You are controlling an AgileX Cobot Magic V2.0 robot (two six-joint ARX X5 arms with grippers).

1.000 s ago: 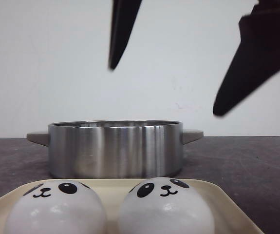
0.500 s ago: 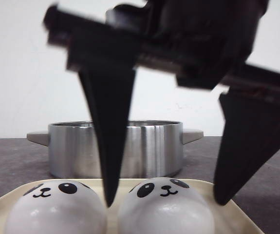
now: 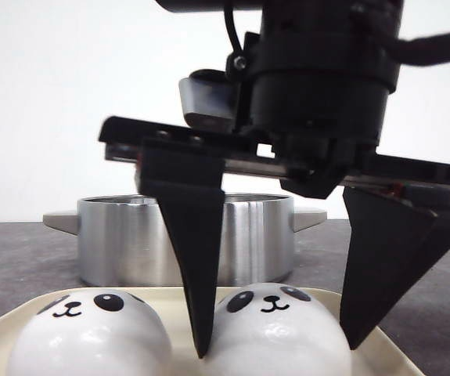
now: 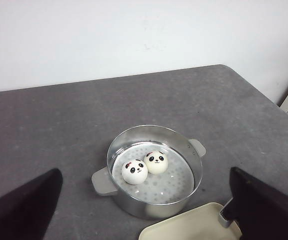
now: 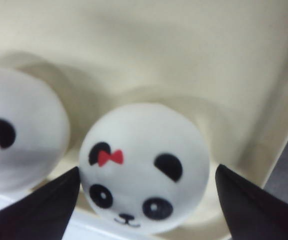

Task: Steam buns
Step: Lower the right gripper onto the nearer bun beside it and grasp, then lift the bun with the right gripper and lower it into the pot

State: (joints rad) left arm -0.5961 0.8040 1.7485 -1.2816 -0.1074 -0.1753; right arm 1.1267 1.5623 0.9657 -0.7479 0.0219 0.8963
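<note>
Two panda buns lie on a cream tray [image 3: 358, 313]. My right gripper [image 3: 278, 341] is open and straddles the right bun [image 3: 275, 325], one finger on each side of it. The left bun [image 3: 91, 337] sits beside it. In the right wrist view the straddled bun [image 5: 144, 165] has a red bow, my right gripper [image 5: 148, 170] has one finger close against it, and the other bun [image 5: 18, 130] sits alongside. Two more buns [image 4: 134, 171] [image 4: 157, 162] lie in the steel pot [image 4: 133, 207]. My left gripper [image 4: 145, 172] is open and empty, high above the pot.
The steel pot [image 3: 123, 239] with two side handles stands on the dark grey table [image 3: 21, 258] just behind the tray. A corner of the tray [image 4: 184, 230] shows next to the pot. A white wall is behind.
My right gripper has come down from above the pot, open, until its fingers stand on either side of the right bun on the tray. The right bun has shifted slightly to the right; the left bun and pot have not moved.
</note>
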